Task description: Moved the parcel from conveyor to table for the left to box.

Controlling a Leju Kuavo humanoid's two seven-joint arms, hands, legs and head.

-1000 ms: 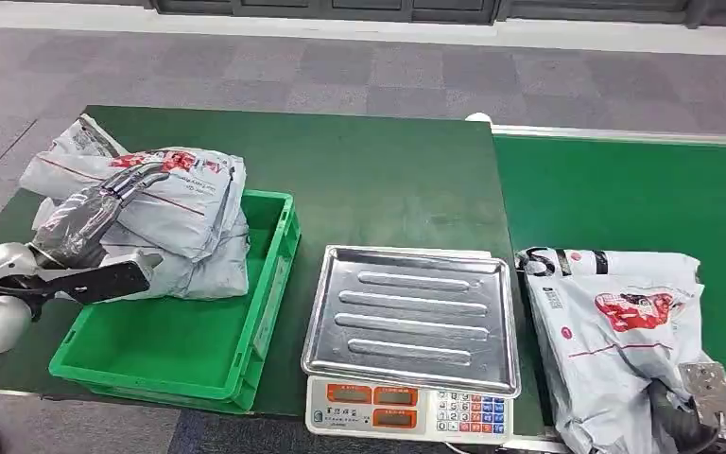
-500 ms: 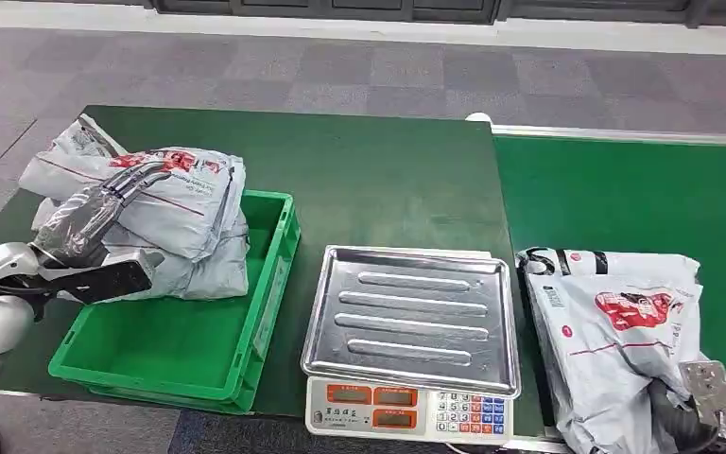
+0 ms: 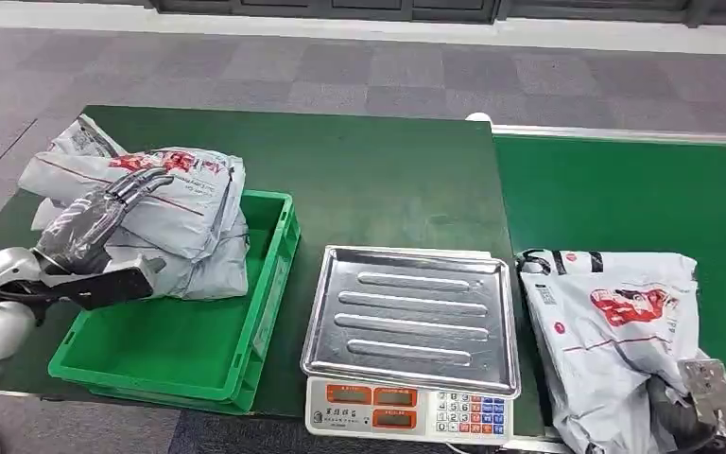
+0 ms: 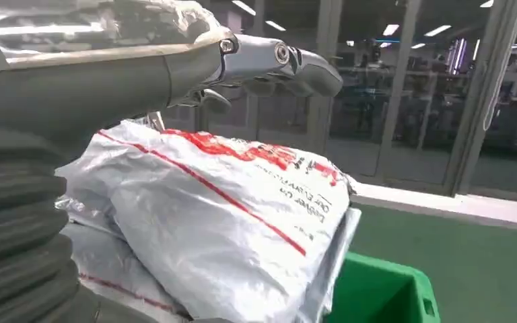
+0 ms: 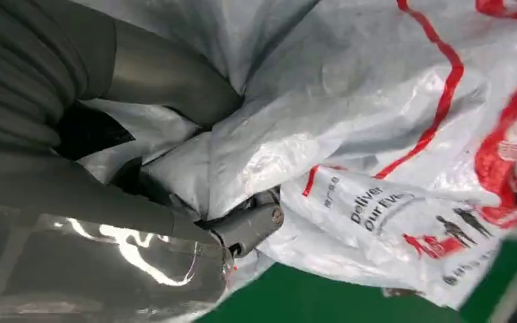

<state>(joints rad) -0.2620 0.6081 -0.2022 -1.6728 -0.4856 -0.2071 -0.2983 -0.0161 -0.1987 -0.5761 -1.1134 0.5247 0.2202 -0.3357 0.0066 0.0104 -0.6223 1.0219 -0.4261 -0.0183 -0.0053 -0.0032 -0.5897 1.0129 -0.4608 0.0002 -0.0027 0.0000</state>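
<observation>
We see the parcel (image 3: 624, 336) lying on the conveyor (image 3: 643, 194) just right of the scale (image 3: 411, 326), long axis running away from us, our right hand (image 3: 690, 416) clenching its near end, far nearer than our open-fingered left hand (image 3: 95, 218).

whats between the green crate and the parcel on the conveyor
In the head view, the scale with its steel tray stands between the green crate and the conveyor parcel.
</observation>
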